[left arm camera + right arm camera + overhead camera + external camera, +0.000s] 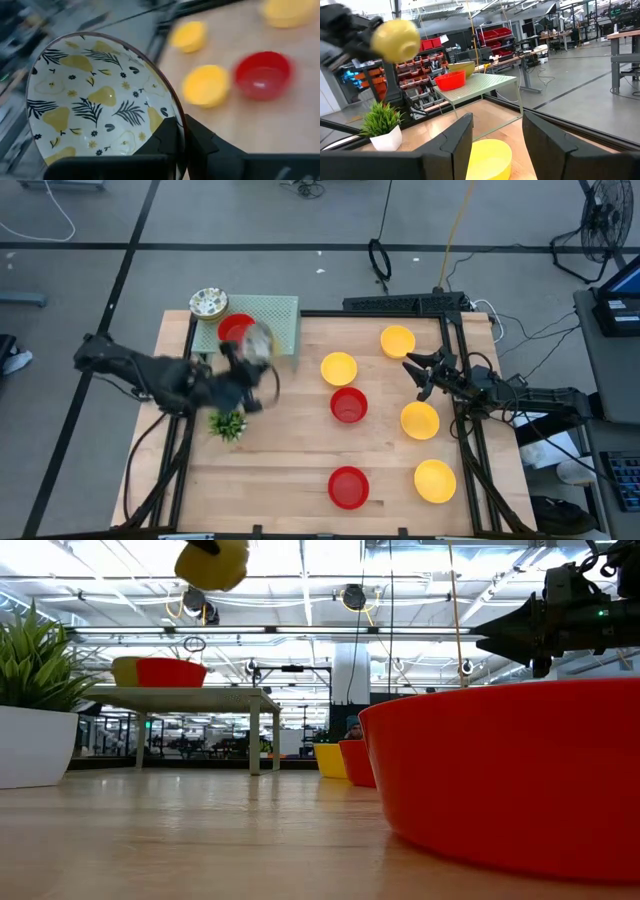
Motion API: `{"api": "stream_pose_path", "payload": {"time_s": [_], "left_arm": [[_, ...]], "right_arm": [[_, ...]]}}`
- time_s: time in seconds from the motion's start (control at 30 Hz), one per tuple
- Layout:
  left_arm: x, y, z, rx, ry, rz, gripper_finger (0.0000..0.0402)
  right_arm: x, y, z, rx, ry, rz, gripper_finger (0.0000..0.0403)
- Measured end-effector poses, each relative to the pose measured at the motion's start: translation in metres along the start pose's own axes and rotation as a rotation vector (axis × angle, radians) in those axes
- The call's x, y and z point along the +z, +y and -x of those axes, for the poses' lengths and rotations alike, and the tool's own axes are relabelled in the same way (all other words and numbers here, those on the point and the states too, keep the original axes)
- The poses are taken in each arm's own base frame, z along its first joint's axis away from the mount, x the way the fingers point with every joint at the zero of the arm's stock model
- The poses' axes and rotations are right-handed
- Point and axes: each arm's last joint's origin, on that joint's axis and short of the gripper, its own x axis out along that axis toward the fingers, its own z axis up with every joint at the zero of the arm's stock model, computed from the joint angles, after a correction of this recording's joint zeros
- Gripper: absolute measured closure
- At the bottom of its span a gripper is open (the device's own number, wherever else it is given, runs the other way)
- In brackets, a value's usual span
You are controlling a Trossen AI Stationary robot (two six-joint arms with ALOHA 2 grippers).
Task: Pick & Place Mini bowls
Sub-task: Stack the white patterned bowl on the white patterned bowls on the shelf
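My left gripper [247, 362] is shut on a mini bowl [95, 100], white inside with yellow pears and dark leaves, yellow outside. It is held high above the table, by the pale green mesh rack [272, 320]. It also shows in the low view [212, 562] and the right wrist view [395, 39]. On the rack sit a red bowl [237, 328] and a patterned bowl [208, 303]. My right gripper [418, 377] is open and empty, with a yellow bowl [487, 157] on the table just past its fingers. My left gripper holds the patterned bowl by its rim [181, 131], one finger [167, 140] inside the bowl and one [202, 145] outside. The bowl is lifted clear of table and rack and tilted, its inside toward the wrist camera.
Yellow bowls [339, 368] [397, 340] [435, 480] and red bowls [348, 405] [348, 487] stand across the table's middle and right. A small green plant [228, 423] in a white pot stands near the left arm.
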Motion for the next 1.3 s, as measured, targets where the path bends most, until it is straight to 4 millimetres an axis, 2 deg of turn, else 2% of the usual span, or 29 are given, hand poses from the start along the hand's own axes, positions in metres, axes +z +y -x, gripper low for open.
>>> {"api": "stream_pose_path", "payload": {"time_s": [0.2,0.43,0.7,1.0,1.3], "left_arm": [[-0.016,0.065,-0.005,0.188,0.097,0.135,0.0392],[-0.037,0.112,-0.019,0.389,0.279,0.203,0.0389],[-0.058,0.149,-0.040,0.505,0.493,0.193,0.0386],[-0.089,0.182,-0.069,0.349,0.704,0.277,0.0389],[-0.105,0.191,-0.075,0.205,0.782,0.341,0.0392]], "right_arm": [[0.000,0.000,0.000,0.000,0.000,0.000,0.0242],[0.000,0.000,0.000,0.001,0.000,0.000,0.0242],[0.000,0.000,0.000,0.000,0.000,0.000,0.0242],[0.000,0.000,0.000,0.000,0.000,0.000,0.0242],[0.000,0.000,0.000,0.000,0.000,0.000,0.0242]]}}
